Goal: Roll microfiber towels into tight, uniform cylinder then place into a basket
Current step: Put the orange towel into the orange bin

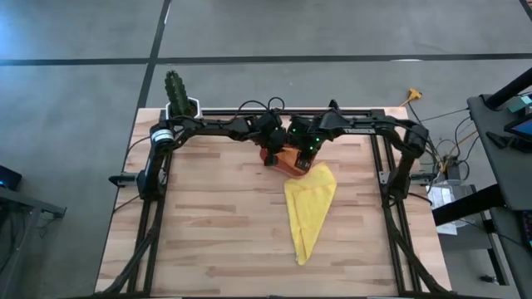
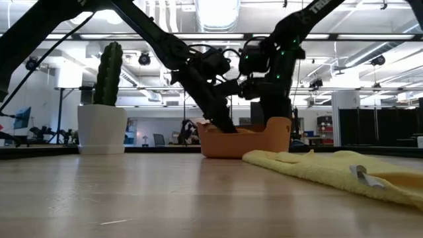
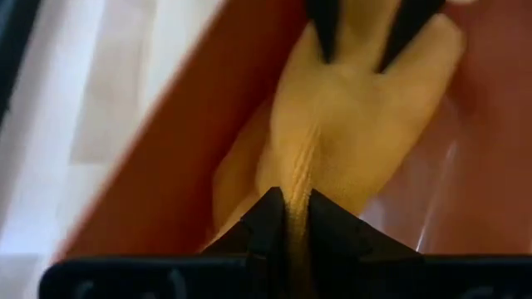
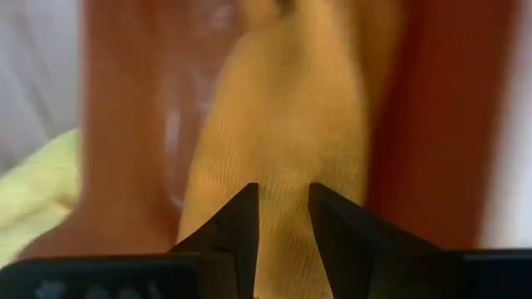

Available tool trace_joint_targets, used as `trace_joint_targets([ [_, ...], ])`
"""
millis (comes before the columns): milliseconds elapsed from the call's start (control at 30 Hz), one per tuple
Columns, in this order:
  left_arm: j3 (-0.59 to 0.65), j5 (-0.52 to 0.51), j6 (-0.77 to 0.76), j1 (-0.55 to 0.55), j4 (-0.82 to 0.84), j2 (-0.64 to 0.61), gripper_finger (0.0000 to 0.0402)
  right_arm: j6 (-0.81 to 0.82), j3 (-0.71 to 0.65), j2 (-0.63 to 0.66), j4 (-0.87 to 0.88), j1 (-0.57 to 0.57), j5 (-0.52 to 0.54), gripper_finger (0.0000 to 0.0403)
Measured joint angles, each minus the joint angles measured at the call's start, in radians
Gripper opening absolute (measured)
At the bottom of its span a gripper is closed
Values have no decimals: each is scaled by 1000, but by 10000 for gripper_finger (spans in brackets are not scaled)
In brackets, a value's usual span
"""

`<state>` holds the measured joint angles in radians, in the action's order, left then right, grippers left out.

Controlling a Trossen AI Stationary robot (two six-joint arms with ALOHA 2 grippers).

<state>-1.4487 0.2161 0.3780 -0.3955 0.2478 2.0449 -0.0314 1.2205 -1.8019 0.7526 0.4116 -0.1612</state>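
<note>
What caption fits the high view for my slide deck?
Both grippers, left and right, meet over the basket holding the orange towel; the yellow towel lies unrolled nearby.

Both arms are crowding the basket [image 1: 287, 162] at the worktop's [image 1: 216, 241] far edge; the yellow towel [image 1: 309, 208] is blocking the middle, leaving both sides passable.

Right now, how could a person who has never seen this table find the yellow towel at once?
Start at the salmon-red basket near the table's far edge, where both arms meet. The yellow towel spreads from the basket toward the table's near edge, narrowing to a point. Unlike the orange towel, it lies outside the basket.
</note>
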Motion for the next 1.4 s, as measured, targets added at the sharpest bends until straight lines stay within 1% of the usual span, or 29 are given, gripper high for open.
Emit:
trace_joint_targets([
  [100,1,-3,26,-4,21,0,33,-3,-2,-36,-23,-6,-92,92],
  [267,2,-13,22,-11,24,0,33,15,-2,-66,-25,-7,-102,74],
  [400,2,-14,21,-12,31,-2,34,51,-2,-22,-18,-8,-99,58],
  [533,2,-17,21,-13,30,-2,34,23,-2,30,-30,-9,-89,46],
  [633,2,-17,21,-13,33,-4,34,17,-2,58,-17,-8,-74,44],
  [800,2,-4,22,-17,41,-30,38,51,-2,126,-1,-9,-73,44],
  [900,2,18,21,-17,42,-33,60,75,-2,164,0,-12,-72,44],
  [1033,2,15,15,-17,43,-40,111,138,-2,205,-5,-13,-74,45],
  [1067,2,6,10,-17,45,-42,125,163,-4,210,-14,-13,-81,44],
  [1167,2,-33,-4,-18,49,-49,157,245,-6,216,-50,-14,-152,44],
  [1267,2,-72,-5,-18,64,-65,177,266,-7,214,-62,-22,-197,45],
  [1400,2,-113,2,-22,121,-111,185,260,-8,209,-91,-40,-219,47],
])
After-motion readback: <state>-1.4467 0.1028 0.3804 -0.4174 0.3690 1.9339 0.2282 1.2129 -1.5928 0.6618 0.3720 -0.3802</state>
